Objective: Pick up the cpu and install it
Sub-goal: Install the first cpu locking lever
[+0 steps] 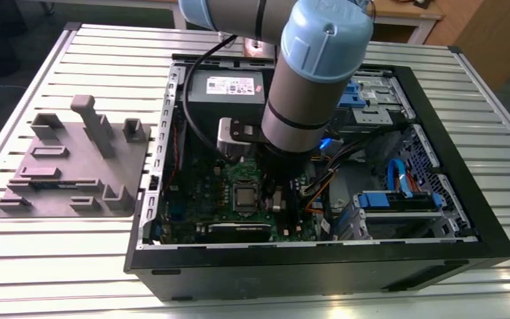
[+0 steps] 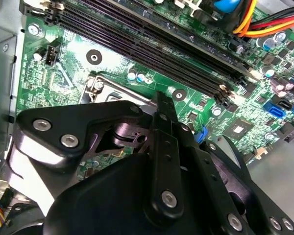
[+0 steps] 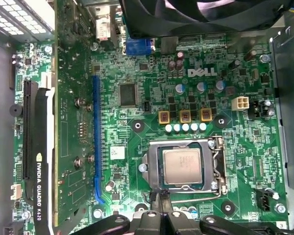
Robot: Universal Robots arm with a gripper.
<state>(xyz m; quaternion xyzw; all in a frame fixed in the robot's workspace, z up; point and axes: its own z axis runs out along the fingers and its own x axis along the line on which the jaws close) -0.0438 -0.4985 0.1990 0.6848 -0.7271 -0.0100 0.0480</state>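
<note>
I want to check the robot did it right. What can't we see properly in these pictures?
- Gripper: most of its body; the first wrist view's edge cuts it off.
- Cpu: whether its socket's retention frame is latched.
- Socket: in the second wrist view the gripper's body covers most of it.
- Motherboard: the arm hides part in the exterior view.

The open black computer case (image 1: pixel 467 239) is lying on the slatted metal desk (image 1: pixel 51 266), with a gray plastic parts holder (image 1: pixel 69 169) lying beside it toward the exterior view's left. Inside the case, the green motherboard (image 3: pixel 152 73) is carrying the small square silver-topped cpu (image 3: pixel 182 166), which is sitting in its socket. The black claw (image 3: pixel 161 215) is hovering just beside that socket.
</note>
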